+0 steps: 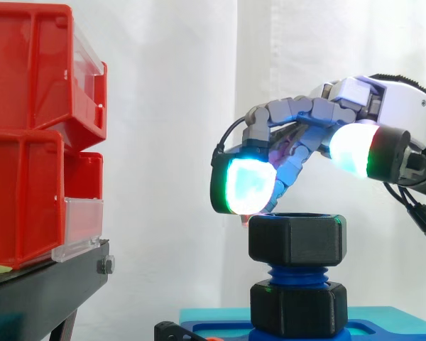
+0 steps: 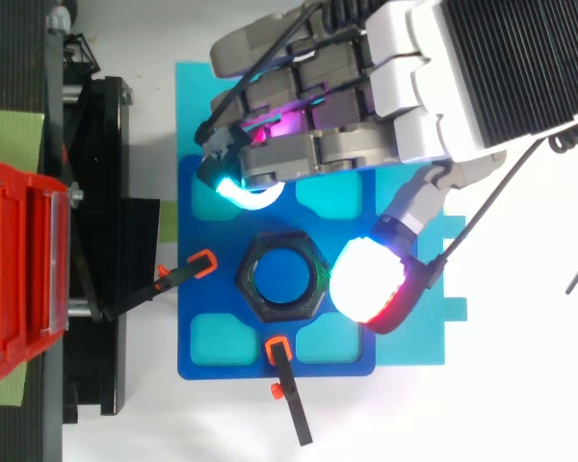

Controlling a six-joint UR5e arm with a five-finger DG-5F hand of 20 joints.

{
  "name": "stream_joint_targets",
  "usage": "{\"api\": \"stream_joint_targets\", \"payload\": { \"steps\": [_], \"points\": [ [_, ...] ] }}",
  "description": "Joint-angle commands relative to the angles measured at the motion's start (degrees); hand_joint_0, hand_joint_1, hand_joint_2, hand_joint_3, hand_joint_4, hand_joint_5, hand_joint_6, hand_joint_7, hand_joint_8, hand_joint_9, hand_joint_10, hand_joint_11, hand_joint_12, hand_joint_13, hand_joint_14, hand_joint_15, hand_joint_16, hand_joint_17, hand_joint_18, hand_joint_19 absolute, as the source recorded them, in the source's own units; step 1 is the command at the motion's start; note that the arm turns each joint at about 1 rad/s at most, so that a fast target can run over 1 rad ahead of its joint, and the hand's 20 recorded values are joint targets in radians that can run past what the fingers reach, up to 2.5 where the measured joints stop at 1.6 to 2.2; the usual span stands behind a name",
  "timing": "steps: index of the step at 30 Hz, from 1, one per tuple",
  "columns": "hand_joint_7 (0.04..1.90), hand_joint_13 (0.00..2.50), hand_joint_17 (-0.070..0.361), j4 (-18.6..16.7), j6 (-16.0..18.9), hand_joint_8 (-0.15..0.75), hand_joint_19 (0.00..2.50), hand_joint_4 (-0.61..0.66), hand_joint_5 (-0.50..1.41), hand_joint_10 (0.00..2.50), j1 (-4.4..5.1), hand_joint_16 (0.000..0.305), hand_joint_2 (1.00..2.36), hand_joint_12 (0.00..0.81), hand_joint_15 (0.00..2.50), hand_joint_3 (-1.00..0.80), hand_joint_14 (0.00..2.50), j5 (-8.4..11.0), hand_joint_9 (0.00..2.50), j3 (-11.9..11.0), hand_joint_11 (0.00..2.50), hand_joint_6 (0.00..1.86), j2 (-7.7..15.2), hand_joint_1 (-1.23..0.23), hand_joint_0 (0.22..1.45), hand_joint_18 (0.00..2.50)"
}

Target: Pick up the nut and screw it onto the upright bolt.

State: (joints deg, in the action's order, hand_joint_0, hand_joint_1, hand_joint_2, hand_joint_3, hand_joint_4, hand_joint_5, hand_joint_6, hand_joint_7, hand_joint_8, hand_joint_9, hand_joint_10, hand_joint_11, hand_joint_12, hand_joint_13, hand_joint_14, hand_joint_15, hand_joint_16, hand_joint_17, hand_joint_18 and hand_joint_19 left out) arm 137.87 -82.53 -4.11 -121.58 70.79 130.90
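The nut (image 1: 297, 238) is found already seated on the bolt (image 1: 295, 273) just below the robot hand (image 1: 291, 112), which is loosely spread with nothing held; further screwing down is judged left.

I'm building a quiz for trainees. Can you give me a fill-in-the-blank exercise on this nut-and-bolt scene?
The upper black nut sits on a ___ bolt. Seen from above, that nut has ___ sides. ___ clamps hold the blue plate. The bins are ___.
Missing: blue; six; two; red.
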Motion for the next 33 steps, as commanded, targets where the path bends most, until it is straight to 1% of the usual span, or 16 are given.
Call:
{"api": "stream_joint_targets", "payload": {
  "steps": [1,3,6,9,11,12,13,14,18,19,21,25,26,28,30,33],
  "points": [
    [1.00,0.81,0.045,-0.76,1.23,0.250,0.10,0.25,-0.07,0.00,-0.20,0.020,1.00,0.191,0.00,-0.50,0.00,-0.50,1.02,-0.12,0.00,0.50,0.06,-0.20,0.50,0.58],
    [0.94,0.77,0.047,-1.47,1.40,0.246,0.10,0.23,-0.09,0.00,-0.20,0.021,1.00,0.192,0.00,-0.50,0.00,-0.41,0.97,-0.12,0.00,0.50,-0.03,-0.20,0.50,0.55],
    [0.83,0.72,0.049,-1.29,1.40,0.227,0.10,0.19,-0.11,0.00,0.33,0.022,1.00,0.193,0.00,-0.50,0.00,-0.32,0.90,-0.12,0.00,0.50,0.06,-0.19,0.49,0.49],
    [0.78,0.69,0.050,0.03,1.40,0.220,0.10,0.17,-0.12,0.00,0.77,0.022,1.00,0.203,0.00,-0.50,0.00,1.35,0.86,-0.03,0.00,0.50,0.06,-0.18,0.49,0.46],
    [0.78,0.68,0.051,0.64,1.40,0.221,0.10,0.18,-0.12,0.00,1.03,0.022,1.00,0.202,0.00,-0.50,0.00,2.31,0.85,-0.03,0.00,0.50,0.06,-0.17,0.49,0.45],
    [0.78,0.68,0.051,0.99,1.40,0.220,0.10,0.18,-0.12,0.00,1.38,0.022,1.00,0.202,0.00,-0.50,0.00,3.02,0.85,-0.03,0.00,0.50,0.06,-0.17,0.49,0.45],
    [0.78,0.68,0.051,1.17,1.40,0.220,0.10,0.17,-0.12,0.00,1.56,0.023,1.00,0.205,0.00,-0.50,0.00,3.28,0.85,-0.03,0.00,0.50,0.06,-0.17,0.49,0.45],
    [0.78,0.67,0.051,1.61,1.40,0.221,0.10,0.18,-0.12,0.00,2.09,0.023,1.00,0.205,0.00,-0.50,0.00,4.25,0.85,-0.03,0.00,0.50,0.06,-0.17,0.49,0.44],
    [0.78,0.67,0.051,1.52,1.49,0.222,0.11,0.18,-0.12,0.00,2.61,0.023,1.00,0.205,0.00,-0.50,0.00,5.13,0.85,-0.03,0.00,0.50,0.06,-0.16,0.49,0.44],
    [0.78,0.67,0.051,1.70,1.40,0.223,0.10,0.18,-0.12,0.00,2.88,0.023,1.00,0.205,0.00,-0.50,0.00,5.30,0.84,-0.03,0.00,0.50,0.06,-0.16,0.49,0.44],
    [0.78,0.67,0.051,1.78,1.40,0.223,0.11,0.18,-0.12,0.00,3.14,0.023,1.00,0.204,0.00,-0.50,0.00,5.39,0.84,-0.03,0.00,0.50,0.06,-0.16,0.49,0.44],
    [0.80,0.67,0.052,2.75,1.32,0.228,0.11,0.19,-0.12,0.00,3.84,0.023,1.00,0.205,0.00,-0.50,0.00,6.36,0.85,-0.03,0.00,0.50,0.06,-0.16,0.49,0.44],
    [0.80,0.68,0.052,3.81,1.32,0.228,0.11,0.18,-0.12,0.00,4.19,0.023,1.00,0.205,0.00,-0.50,0.00,7.59,0.85,-0.03,0.00,0.50,0.06,-0.16,0.49,0.45],
    [0.80,0.68,0.052,5.30,1.32,0.229,0.11,0.18,-0.12,0.00,4.55,0.023,1.00,0.206,0.00,-0.50,0.00,8.99,0.85,-0.03,0.00,0.50,0.06,-0.16,0.49,0.45],
    [0.81,0.68,0.052,6.35,1.32,0.233,0.11,0.19,-0.12,0.00,4.72,0.023,1.00,0.205,0.00,-0.50,0.00,9.70,0.85,-0.03,0.00,0.50,0.06,-0.16,0.50,0.45],
    [0.82,0.69,0.052,6.97,1.32,0.231,0.10,0.19,-0.11,0.00,4.81,0.023,1.00,0.207,0.00,-0.50,0.00,9.78,0.85,0.05,0.00,0.50,0.06,-0.17,0.50,0.46]
  ]
}}
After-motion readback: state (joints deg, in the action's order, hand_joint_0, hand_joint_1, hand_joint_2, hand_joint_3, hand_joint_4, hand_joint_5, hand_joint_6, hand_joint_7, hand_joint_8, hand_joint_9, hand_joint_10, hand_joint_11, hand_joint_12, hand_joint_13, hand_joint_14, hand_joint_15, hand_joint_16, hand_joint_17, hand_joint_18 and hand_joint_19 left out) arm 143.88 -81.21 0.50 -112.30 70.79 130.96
